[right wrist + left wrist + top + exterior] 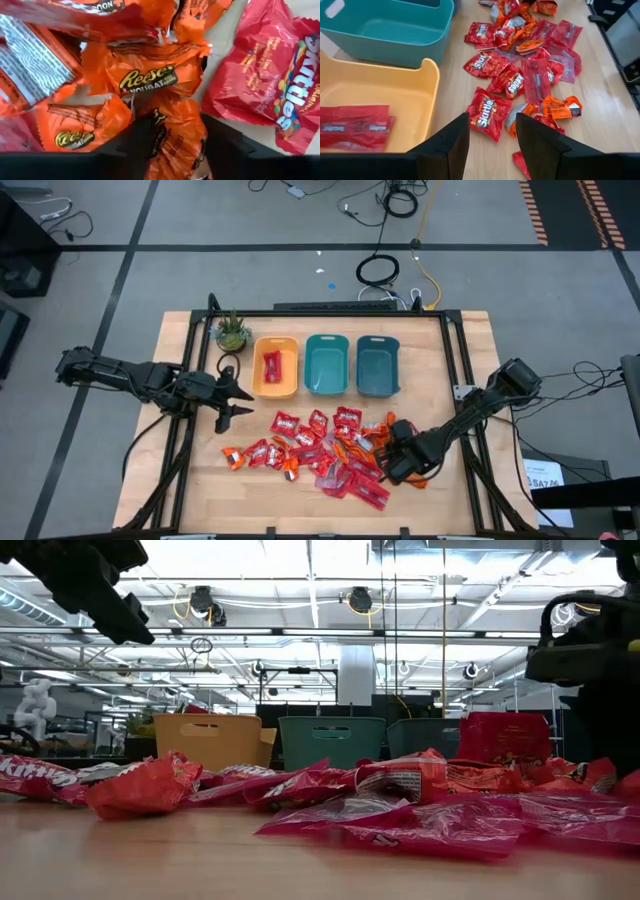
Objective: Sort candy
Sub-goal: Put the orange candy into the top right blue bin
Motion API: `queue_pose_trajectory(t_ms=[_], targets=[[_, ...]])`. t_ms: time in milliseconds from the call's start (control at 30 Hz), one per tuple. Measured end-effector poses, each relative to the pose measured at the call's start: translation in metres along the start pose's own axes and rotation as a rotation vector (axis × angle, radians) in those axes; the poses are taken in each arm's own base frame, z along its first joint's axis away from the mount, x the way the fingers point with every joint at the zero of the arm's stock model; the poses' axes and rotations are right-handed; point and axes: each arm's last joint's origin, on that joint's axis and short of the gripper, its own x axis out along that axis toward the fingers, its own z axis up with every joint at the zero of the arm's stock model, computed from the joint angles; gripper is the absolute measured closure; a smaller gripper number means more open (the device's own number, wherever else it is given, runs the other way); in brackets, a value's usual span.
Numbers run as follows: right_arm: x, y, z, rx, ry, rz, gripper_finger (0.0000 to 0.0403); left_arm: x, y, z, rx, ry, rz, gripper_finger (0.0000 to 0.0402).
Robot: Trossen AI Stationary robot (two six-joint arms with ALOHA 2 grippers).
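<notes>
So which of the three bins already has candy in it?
The yellow bin, leftmost in the row beside the plant: it holds red packets. The two teal bins show none.

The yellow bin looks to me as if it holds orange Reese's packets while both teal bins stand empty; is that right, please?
Not quite: the yellow bin holds red flat packets, not orange ones, as the left wrist view shows. Both teal bins do look empty in the high view.
</notes>
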Motion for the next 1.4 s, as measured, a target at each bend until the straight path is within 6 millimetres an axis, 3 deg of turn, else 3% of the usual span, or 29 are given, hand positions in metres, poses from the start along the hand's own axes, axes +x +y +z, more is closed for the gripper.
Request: queue_pose_trajectory(t_ms=[167, 233, 467, 667, 833, 1000, 1233, 1400], targets=[[-0.003, 0.000, 0.002, -0.011, 0.005, 0.016, 0.0366, 0.000, 0.000, 0.000, 0.001, 0.006, -0.010, 0.0233], [-0.009, -0.001, 0.003, -0.023, 0.016, 0.018, 0.0390, 0.000, 0.000, 0.000, 0.001, 0.007, -0.010, 0.0233], [-0.054, -0.014, 0.017, -0.030, 0.032, -0.008, 0.0394, 0.000, 0.000, 0.000, -0.002, -0.001, -0.011, 0.0233], [-0.104, -0.031, 0.042, -0.016, 0.001, -0.066, 0.0398, 0.000, 0.000, 0.001, -0.003, -0.010, 0.008, 0.0233], [-0.142, -0.039, 0.072, -0.025, -0.138, -0.073, 0.0399, 0.000, 0.002, 0.002, -0.004, -0.029, 0.071, 0.0233], [-0.166, -0.037, 0.110, -0.046, -0.284, -0.026, 0.0400, 0.000, 0.002, 0.005, -0.008, -0.066, 0.107, 0.0233], [-0.164, -0.032, 0.168, -0.137, -0.355, -0.068, 0.0400, 0.000, 0.006, 0.005, -0.046, -0.077, 0.155, 0.0233], [-0.158, -0.027, 0.210, -0.210, -0.379, 0.007, 0.0401, 0.000, 0.008, 0.006, -0.054, -0.079, 0.165, 0.0233]])
